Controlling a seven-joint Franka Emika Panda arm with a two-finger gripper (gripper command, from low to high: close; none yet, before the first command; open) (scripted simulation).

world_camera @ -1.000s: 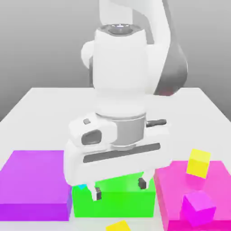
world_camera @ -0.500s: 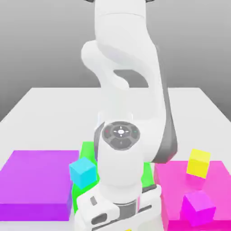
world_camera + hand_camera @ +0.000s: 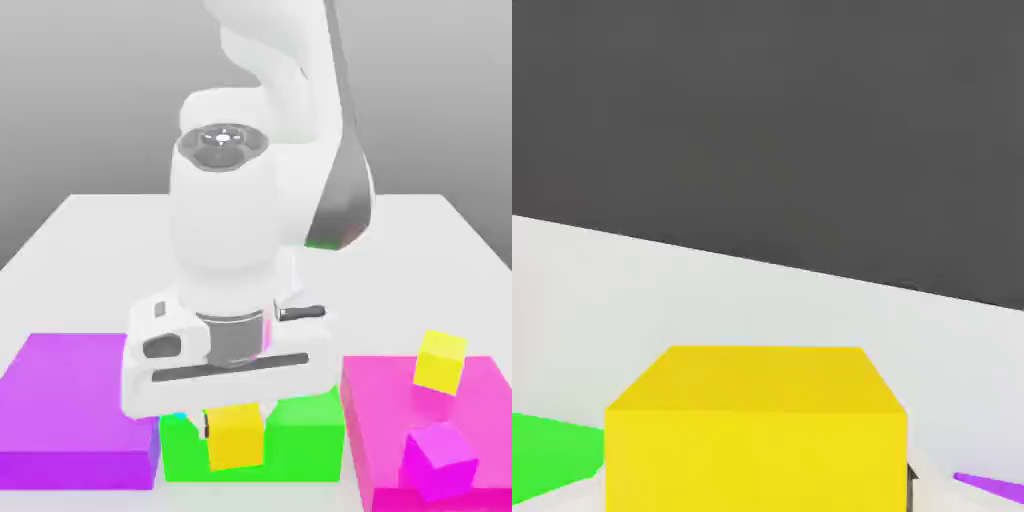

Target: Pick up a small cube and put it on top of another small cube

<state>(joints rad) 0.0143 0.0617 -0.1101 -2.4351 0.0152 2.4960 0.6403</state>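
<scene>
Magenta cube (image 3: 440, 461) beside yellow cube (image 3: 440, 362)

A smooth grey backdrop (image 3: 80, 110) rises behind the pale, plain white tabletop (image 3: 120, 240), darkening down towards the table's straight far edge, and even light falls across the white surface.

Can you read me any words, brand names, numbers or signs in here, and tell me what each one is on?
There is no word, brand or number that I can read.
On the arm's round dark cap: small pale marks, too small to make out.
On the held yellow cube, the magenta cube and the green block: none.
</scene>
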